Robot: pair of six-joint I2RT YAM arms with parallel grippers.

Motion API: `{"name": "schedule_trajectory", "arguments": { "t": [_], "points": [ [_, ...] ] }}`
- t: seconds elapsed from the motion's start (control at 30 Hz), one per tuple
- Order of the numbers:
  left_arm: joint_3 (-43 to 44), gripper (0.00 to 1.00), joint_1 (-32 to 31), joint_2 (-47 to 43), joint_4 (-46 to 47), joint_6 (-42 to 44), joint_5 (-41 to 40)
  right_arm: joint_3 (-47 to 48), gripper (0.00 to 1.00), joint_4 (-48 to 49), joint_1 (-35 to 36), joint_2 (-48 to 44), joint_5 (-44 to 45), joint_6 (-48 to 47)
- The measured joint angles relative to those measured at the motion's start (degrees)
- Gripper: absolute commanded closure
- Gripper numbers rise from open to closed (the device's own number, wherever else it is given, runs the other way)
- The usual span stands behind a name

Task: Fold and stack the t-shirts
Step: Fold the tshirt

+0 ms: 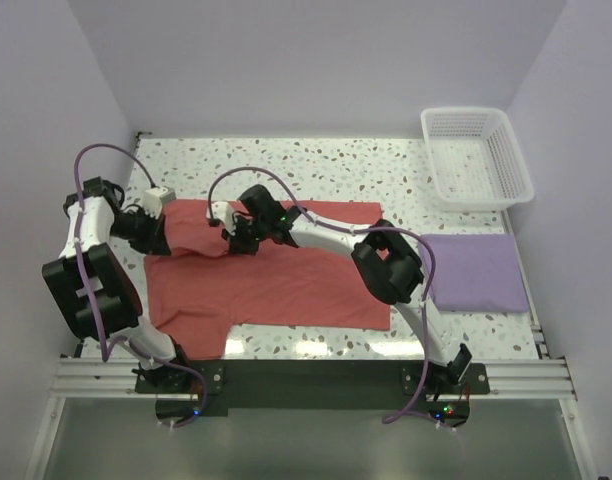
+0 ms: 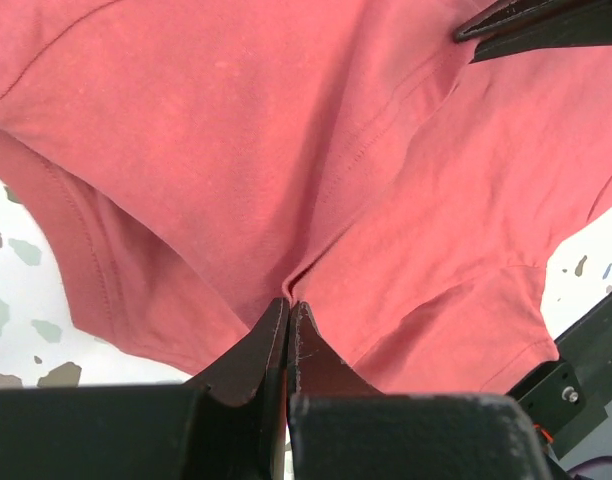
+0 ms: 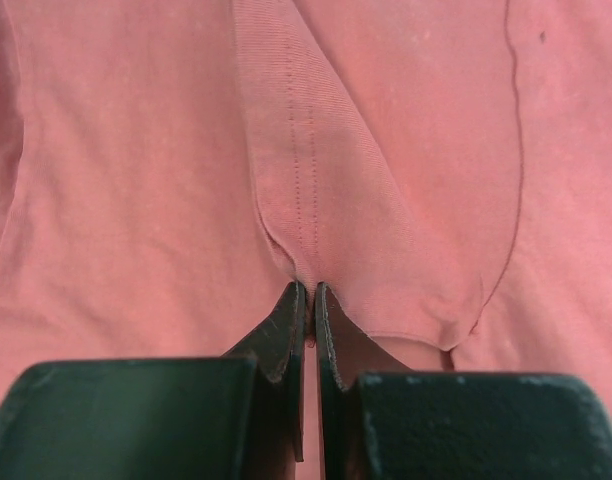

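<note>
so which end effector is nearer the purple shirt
Right. The right end effector pinches the red shirt left of the purple shirt; the left end effector pinches it farther left.

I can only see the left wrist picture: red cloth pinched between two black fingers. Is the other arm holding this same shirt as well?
Observer: Yes. The right gripper is shut on the red t-shirt too, pinching a ribbed, stitched band of it.
Visitor: Is there a second shirt anywhere?
Observer: A lavender t-shirt lies folded into a rectangle on the right side of the table, apart from the red one.
Visitor: Anything else out there?
Observer: A white lattice basket sits in the far right corner, just beyond the folded shirt.
</note>
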Motion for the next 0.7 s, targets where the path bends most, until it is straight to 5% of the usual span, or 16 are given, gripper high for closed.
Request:
{"name": "schedule_trajectory", "arguments": {
  "t": [0.33,0.37,0.5,0.7],
  "points": [
    [-3.5,1.0,0.0,-0.6,0.2,1.0,-1.8,-1.7,1.0,-2.1,0.0,0.0,-1.3,-0.6],
    [-3.8,0.84,0.0,-0.6,0.2,1.0,-2.1,-1.7,0.84,-2.4,0.0,0.0,-1.7,-0.6],
    [-4.5,0.56,0.0,-0.5,0.4,1.6,-3.2,-1.7,0.59,-4.3,0.0,0.0,-2.2,-0.8],
    [-2.6,0.52,0.0,-0.5,-0.7,2.9,-1.3,-1.4,0.5,-11.4,-2.0,-1.1,-3.4,-1.5]
  ]
}}
